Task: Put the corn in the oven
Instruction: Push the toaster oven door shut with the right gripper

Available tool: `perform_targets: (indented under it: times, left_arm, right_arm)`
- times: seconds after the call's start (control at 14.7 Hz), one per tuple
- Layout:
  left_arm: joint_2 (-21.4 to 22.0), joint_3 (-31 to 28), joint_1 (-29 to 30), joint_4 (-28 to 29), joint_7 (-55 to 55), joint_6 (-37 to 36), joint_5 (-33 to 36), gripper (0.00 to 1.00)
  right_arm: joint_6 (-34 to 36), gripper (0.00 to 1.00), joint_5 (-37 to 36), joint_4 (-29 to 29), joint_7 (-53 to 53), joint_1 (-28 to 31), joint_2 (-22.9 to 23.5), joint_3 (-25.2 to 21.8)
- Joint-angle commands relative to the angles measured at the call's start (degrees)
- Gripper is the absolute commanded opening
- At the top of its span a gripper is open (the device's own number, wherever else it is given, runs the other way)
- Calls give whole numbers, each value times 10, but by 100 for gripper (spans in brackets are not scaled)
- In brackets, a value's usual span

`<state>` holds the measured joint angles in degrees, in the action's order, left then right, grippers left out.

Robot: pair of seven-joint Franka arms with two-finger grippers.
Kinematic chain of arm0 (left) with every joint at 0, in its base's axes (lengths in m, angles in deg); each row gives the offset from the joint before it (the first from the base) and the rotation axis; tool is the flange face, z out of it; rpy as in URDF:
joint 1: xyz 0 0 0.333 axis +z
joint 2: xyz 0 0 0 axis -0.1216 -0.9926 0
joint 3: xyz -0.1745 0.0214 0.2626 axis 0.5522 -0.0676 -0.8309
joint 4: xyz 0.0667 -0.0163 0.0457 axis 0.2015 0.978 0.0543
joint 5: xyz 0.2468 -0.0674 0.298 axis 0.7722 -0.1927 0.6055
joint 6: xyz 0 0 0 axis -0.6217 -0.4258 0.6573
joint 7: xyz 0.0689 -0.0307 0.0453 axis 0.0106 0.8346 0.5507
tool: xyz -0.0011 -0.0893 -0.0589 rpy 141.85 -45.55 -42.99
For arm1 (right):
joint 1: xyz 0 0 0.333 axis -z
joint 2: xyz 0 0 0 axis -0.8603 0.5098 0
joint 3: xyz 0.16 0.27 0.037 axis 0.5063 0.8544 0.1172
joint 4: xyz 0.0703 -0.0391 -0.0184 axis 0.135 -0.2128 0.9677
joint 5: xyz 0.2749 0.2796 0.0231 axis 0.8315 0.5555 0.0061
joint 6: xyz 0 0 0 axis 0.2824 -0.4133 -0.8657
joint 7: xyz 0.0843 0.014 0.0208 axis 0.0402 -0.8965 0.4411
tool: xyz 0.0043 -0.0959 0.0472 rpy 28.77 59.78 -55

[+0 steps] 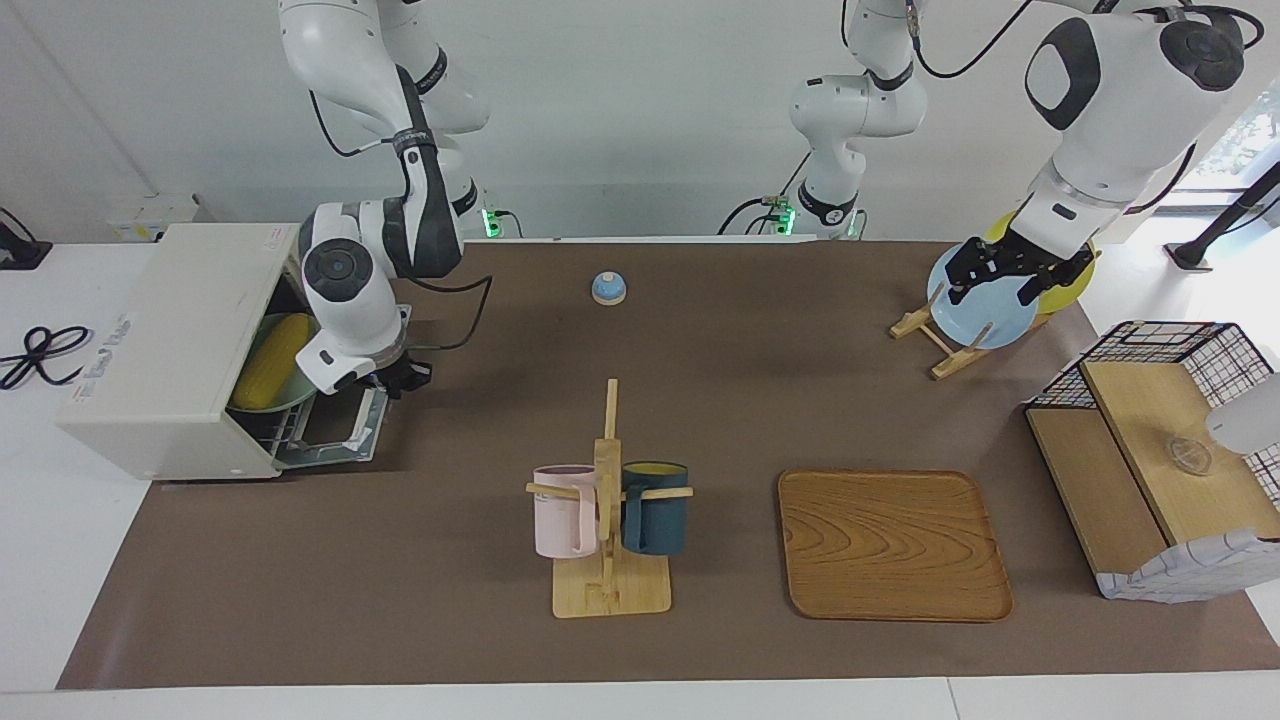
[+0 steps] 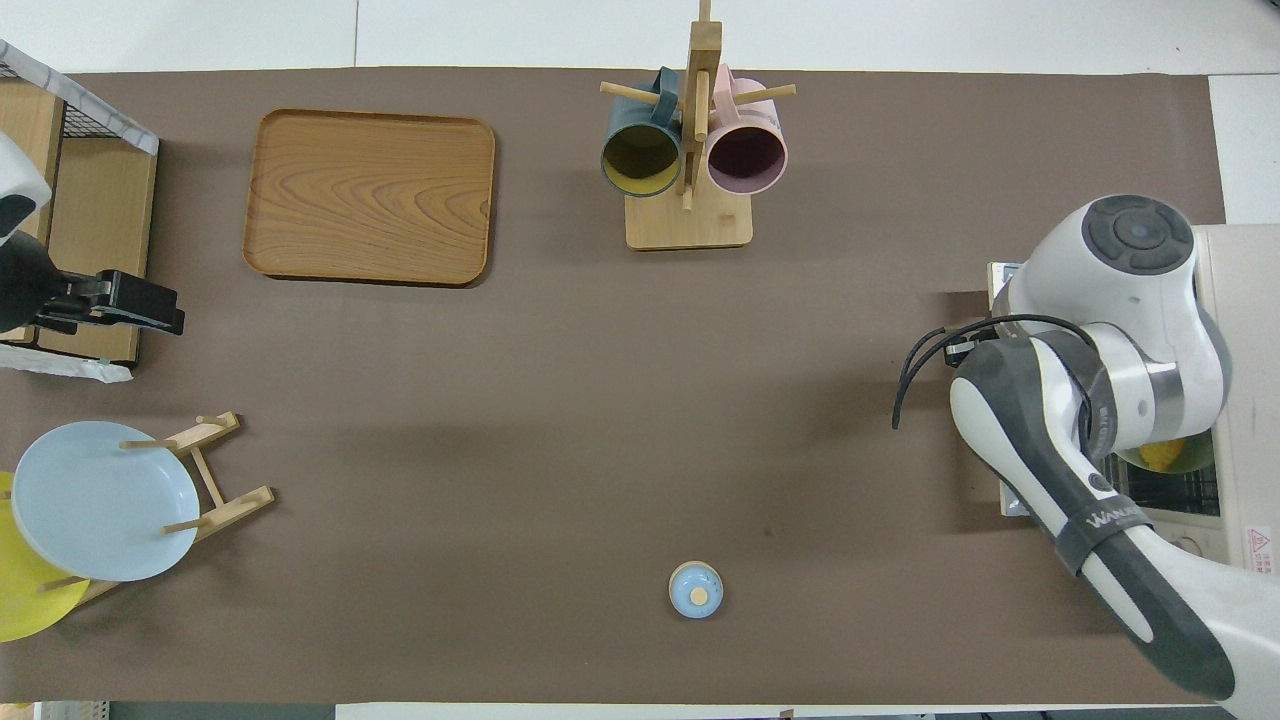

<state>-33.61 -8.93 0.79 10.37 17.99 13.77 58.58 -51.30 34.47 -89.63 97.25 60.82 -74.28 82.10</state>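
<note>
A white-walled room holds a long table covered by a brown mat (image 1: 700, 400). At the right arm's end of the table stands a boxy off-white toaster oven (image 1: 170, 350), its drop-down door (image 1: 335, 432) lowered flat onto the mat. Inside, on the wire rack, sits a green bowl (image 1: 290, 395), and the bright yellow tapered corn cob (image 1: 270, 360) lies in it — wholly inside the oven cavity. The right gripper (image 1: 402, 378) hangs at the oven's mouth, just above the lowered door; its fingers are hidden, so whether they are released or clenched cannot be told, and it is apart from the corn.

The left gripper (image 1: 1010, 268) hovers over a wire-and-wood crate, beyond a pale blue plate (image 1: 980, 310) standing in a wooden rack (image 1: 925, 335) near the corner at the left arm's end; its fingers look spread and grasp nothing. A round yellow plate (image 2: 25, 590) stands beside the blue one. Along the edge farthest from the robots sit a wooden mug tree (image 1: 608, 520) with a pink mug (image 1: 565, 510) and a dark teal mug (image 1: 655, 507), a rounded wooden tray (image 1: 892, 545), and the wire-and-wood crate (image 1: 1160, 480). A small blue dome-shaped bell (image 1: 609, 288) rests near the robots' edge.
</note>
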Motion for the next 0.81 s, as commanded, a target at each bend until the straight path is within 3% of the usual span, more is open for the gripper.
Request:
perform_targets:
  times: [0.0, 0.75]
  left_arm:
    - [14, 7, 8, 15, -3, 9, 14, 100]
    - [14, 7, 8, 15, -3, 9, 14, 100]
  right_arm:
    - [46, 0, -21, 39, -87, 47, -20, -6]
    - [100, 0, -21, 42, -189, 107, -76, -8]
